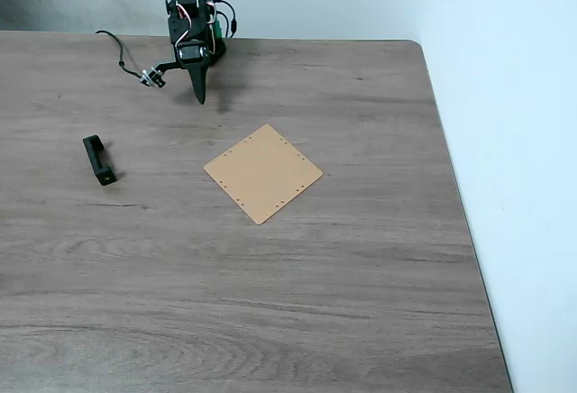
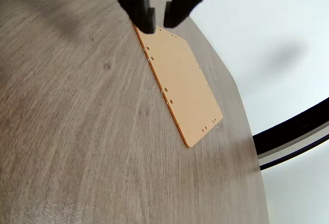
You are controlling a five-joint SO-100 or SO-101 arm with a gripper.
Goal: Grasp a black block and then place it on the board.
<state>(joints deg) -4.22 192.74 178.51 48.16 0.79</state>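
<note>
Gripper [image 2: 159,23]: fingers close together with a narrow gap, nothing between them, tips above the near corner of the board in the wrist view
Arm [image 1: 191,32]: folded at the far edge of the table, gripper [image 1: 200,95] pointing down
Board [image 1: 262,173]: flat mid-table, set diamond-wise, bare
Black block [image 1: 98,159]: on the table [image 1: 361,303], well left of the board in the fixed view, apart from the arm

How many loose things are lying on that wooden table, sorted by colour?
Black: 1, the black block
Tan-orange: 1, the board
Total: 2
</note>
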